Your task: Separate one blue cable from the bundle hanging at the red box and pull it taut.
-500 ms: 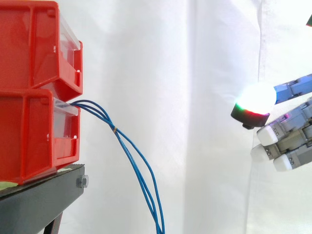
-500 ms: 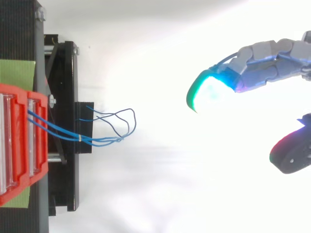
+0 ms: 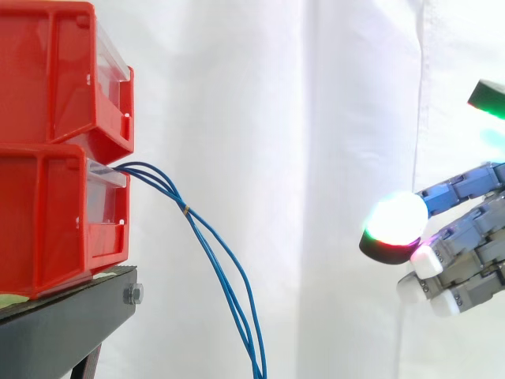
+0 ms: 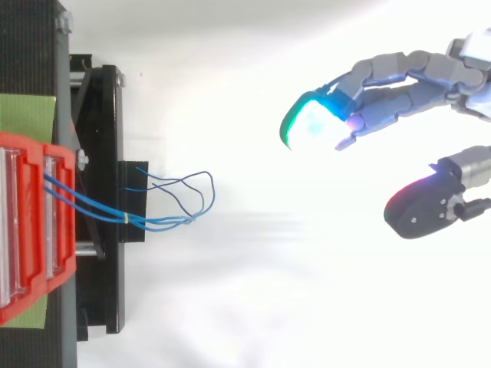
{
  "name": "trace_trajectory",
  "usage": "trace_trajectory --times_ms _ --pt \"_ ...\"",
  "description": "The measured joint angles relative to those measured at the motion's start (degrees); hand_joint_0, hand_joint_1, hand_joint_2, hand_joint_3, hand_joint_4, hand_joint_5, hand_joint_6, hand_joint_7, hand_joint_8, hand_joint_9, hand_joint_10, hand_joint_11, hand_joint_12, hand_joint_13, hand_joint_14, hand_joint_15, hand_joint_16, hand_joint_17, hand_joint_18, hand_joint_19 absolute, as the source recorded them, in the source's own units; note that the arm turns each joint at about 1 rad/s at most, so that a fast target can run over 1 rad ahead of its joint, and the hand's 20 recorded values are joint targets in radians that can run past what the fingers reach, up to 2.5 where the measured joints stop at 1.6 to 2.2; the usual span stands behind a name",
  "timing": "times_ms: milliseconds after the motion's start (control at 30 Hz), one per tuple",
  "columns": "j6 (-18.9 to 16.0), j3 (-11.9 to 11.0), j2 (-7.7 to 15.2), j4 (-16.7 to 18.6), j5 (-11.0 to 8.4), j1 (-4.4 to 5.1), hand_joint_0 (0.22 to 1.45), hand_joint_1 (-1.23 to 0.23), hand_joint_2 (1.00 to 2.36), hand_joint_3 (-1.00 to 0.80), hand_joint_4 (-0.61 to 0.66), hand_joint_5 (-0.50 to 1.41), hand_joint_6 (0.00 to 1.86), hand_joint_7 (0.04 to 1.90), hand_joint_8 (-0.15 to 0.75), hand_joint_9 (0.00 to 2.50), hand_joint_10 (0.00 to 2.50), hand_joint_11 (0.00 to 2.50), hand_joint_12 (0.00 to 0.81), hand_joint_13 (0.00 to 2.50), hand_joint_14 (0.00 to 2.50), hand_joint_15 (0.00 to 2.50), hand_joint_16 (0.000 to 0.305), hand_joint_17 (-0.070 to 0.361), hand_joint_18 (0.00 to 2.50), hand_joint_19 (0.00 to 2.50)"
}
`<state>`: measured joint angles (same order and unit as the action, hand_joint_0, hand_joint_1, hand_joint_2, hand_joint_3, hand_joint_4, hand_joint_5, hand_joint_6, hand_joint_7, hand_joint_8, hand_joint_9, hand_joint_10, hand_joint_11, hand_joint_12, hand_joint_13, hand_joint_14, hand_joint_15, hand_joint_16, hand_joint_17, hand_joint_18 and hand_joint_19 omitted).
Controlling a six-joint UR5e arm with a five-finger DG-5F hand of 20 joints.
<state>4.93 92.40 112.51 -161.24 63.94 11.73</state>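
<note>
side view: 2 red bins are stacked at the left on a black stand (image 3: 71, 316), the upper red bin (image 3: 47, 71) resting on the lower red bin (image 3: 47, 221). a white curtain (image 3: 276, 118) hangs behind. the blue cable bundle (image 3: 217, 257) is seen leaving the front opening of the lower bin, arcing down and to the right, and running off the bottom edge. the strands are gathered by a small band (image 3: 187, 210) just below the bin and spread slightly under it. the hand (image 3: 465, 237) is held at the right edge, below the level of the bin opening, its fingers stretched loosely toward the left. 1 fingertip pad (image 3: 393, 221) glows white with a green and red rim. nothing is gripped; the hand is kept well apart from the cables.

top view: the bins are seen at the left edge over a green sheet (image 4: 27, 115), with the stand beside them. the cable bundle (image 4: 92, 205) is laid out from the lower bin toward the right, and its loose ends curl into thin loops past the band (image 4: 126, 219). the hand (image 4: 406, 96) is placed at the upper right, fingers extended and only slightly bent, the leading pad (image 4: 311, 126) lit cyan and green. the thumb (image 4: 420, 211) is spread wide from the fingers, with an empty gap between them. the cables are untouched, far to the left of the pads.
</note>
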Motion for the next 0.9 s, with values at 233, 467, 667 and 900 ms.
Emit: trace_trajectory --times_ms 233,467,667,900 --pt "0.37 -2.35 2.76 0.33 -0.35 -0.71 0.54 -0.68 1.00 -0.50 0.30 -0.20 0.50 0.84 0.348 0.66 0.01 0.25 0.303 0.58 0.01 0.17 0.030 0.067 0.39 0.17" --pt "-1.08 -5.50 5.78 -1.79 -0.21 -1.88 0.54 -0.67 1.00 -0.50 0.30 -0.20 0.50 0.84 0.347 0.66 0.01 0.27 0.304 0.59 0.01 0.18 0.030 0.067 0.40 0.18" --pt "-0.91 -8.15 7.90 -1.96 -0.15 -3.07 0.54 -0.67 1.00 -0.50 0.30 -0.20 0.50 0.85 0.347 0.67 0.01 0.27 0.305 0.59 0.01 0.18 0.030 0.067 0.40 0.18" --pt "1.32 -8.90 9.00 -0.62 -0.23 -3.46 0.54 -0.67 1.00 -0.50 0.30 -0.20 0.50 0.85 0.349 0.67 0.01 0.28 0.306 0.60 0.01 0.19 0.030 0.069 0.41 0.19"
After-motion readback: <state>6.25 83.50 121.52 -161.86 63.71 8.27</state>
